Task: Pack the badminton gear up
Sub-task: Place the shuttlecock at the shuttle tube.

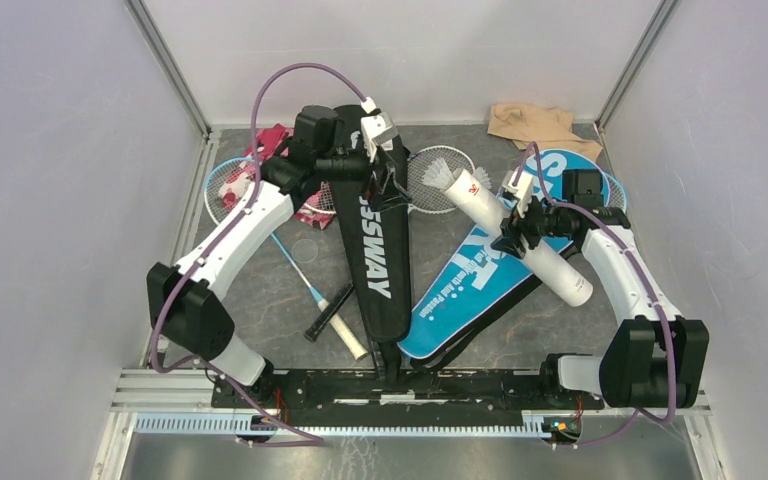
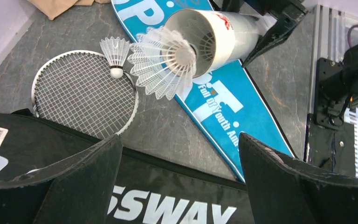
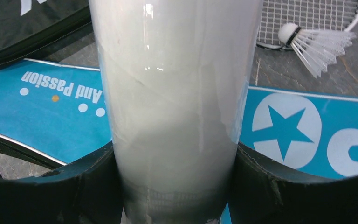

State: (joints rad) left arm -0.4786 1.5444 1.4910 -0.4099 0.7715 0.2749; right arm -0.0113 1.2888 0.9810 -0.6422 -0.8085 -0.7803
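Your right fingers (image 3: 51, 196) are clamped round the white cardboard tube (image 3: 175, 116) over the blue racket-shaped cover (image 3: 284, 126), your left fingers (image 2: 74, 186) hang spread and empty, and that white feather shuttlecock (image 2: 165, 60) just at the tube's mouth may tumble away if you tip it

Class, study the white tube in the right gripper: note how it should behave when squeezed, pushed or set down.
The white tube is round, so it would probably roll if laid down or pushed. Open-ended and thin-walled, it is likely light and may dent under hard squeezing. Its glossy wall could slip in a loose grip.
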